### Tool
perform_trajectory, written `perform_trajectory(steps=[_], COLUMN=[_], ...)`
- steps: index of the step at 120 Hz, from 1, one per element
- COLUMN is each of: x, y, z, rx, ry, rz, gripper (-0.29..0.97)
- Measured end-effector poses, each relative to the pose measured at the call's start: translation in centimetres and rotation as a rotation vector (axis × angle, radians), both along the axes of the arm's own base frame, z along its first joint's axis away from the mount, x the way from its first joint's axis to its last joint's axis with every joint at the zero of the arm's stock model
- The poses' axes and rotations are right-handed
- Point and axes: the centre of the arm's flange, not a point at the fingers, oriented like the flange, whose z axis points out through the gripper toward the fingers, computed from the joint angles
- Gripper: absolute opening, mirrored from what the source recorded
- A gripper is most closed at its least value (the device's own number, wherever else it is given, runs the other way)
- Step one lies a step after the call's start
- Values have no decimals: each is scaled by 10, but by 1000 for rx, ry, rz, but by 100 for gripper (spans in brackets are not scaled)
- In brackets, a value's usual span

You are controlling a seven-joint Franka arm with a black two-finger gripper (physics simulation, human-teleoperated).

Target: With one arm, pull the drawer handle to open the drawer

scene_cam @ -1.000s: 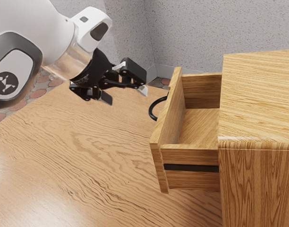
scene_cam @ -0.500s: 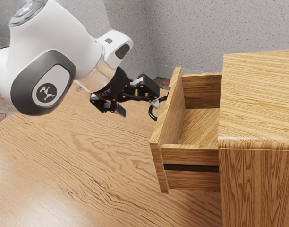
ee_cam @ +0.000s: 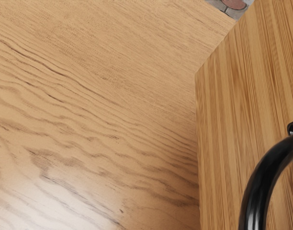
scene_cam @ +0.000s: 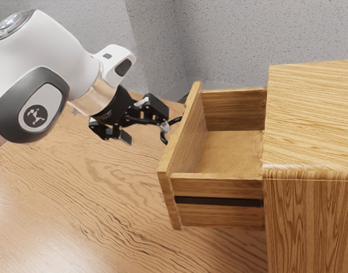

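At the exterior view's left we see one white arm coming in over the one wooden table. It ends in a single black gripper. The gripper's two fingers stand wide apart and clamp nothing between them. The finger farther from the drawer hangs over bare table. The other finger reaches in at the handle, though we cannot tell whether it touches it.

Next to the right comes the one handle, a black curved bar fixed to the outer face of the drawer front. We see it as an arc just beside the gripper.

Then comes the one drawer, of light wood, standing pulled well out of its cabinet toward the arm, with its inside open to view. One dark strip runs along its near side.

At the exterior view's right stands the one cabinet, of the same wood, with a grey wall behind it.

In the wrist view we see the table, the drawer front rising from it, and close to the hand one black arc of the handle, fixed to that front at its upper end.
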Motion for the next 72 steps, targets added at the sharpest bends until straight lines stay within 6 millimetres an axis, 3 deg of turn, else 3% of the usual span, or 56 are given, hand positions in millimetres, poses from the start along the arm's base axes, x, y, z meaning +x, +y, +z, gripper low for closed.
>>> perform_trajectory(steps=[6,21,32,38,55,72], x=[-9,-37,-45,-32,17,33], y=[-5,-15,-12,-16,-35,-46], z=[25,113,143,141,93,71], rx=[2,28,71,105,205,245], ry=[-41,-93,20,116,298,352], rz=[-20,-52,-37,-22,-84,-172], gripper=[68,68,68,68,68,68])
